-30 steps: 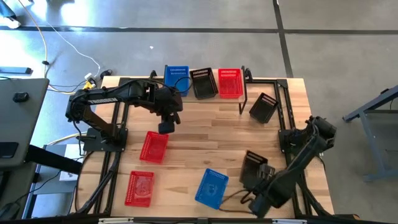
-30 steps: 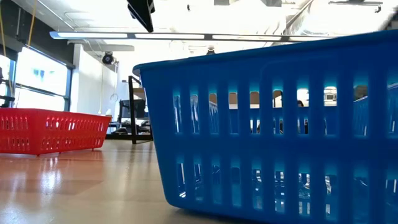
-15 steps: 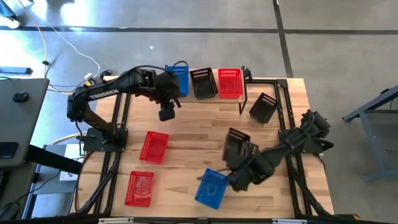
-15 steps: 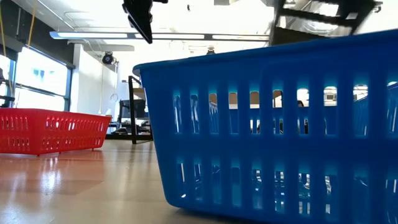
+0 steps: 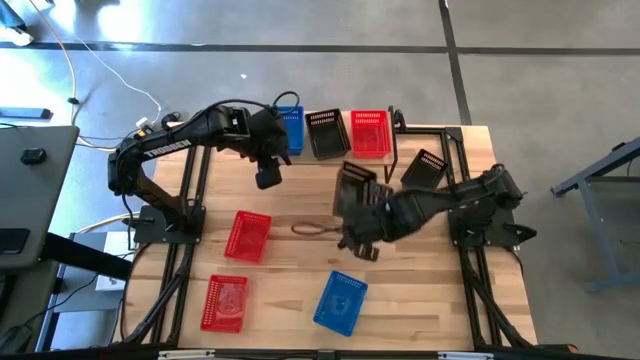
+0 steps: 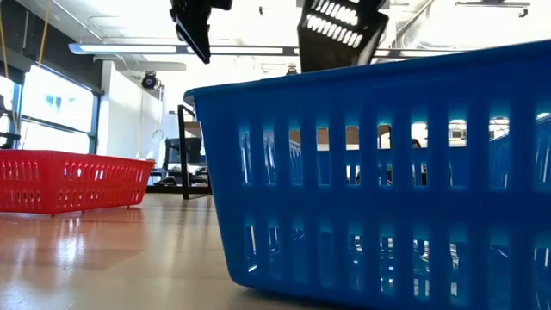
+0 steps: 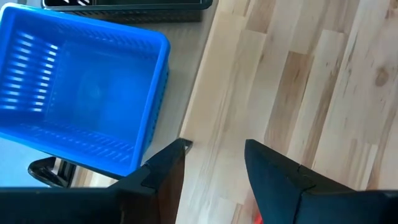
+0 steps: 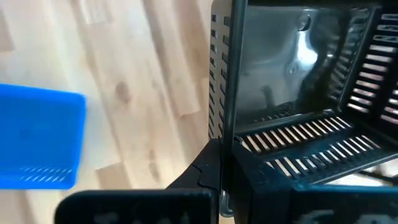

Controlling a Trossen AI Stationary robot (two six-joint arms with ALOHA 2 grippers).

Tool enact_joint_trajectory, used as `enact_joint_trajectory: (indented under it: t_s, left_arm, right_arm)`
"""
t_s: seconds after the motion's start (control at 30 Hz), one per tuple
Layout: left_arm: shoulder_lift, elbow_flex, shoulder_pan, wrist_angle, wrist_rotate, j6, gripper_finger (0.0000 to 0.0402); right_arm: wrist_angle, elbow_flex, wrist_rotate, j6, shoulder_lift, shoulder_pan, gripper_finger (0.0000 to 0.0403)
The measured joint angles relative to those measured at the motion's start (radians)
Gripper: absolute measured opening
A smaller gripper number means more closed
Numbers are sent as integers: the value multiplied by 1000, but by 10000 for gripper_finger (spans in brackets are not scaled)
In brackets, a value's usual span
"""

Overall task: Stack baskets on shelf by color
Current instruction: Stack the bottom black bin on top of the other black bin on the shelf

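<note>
High view showed the right gripper [image 5: 352, 222] clamped on a black basket [image 5: 357, 190] mid-table, carried toward the shelf [image 5: 340, 158], where nesting into the black basket there [image 5: 327, 134] seemingly remained; left gripper [image 5: 267, 177] hung part open, empty.

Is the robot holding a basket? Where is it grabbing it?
Yes. The right gripper holds a black basket by its rim. The left gripper holds nothing.
</note>
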Motion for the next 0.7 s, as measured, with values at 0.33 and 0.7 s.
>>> enact_joint_trajectory:
  t_s: [0.33, 0.7]
  left_arm:
    - [0, 0, 0, 0, 0, -6, 156]
    - [0, 0, 0, 4, 0, -45, 156]
  right_arm:
    - [1, 77, 24, -261, 0, -155, 0]
    - [85, 105, 90, -692, 0, -358, 0]
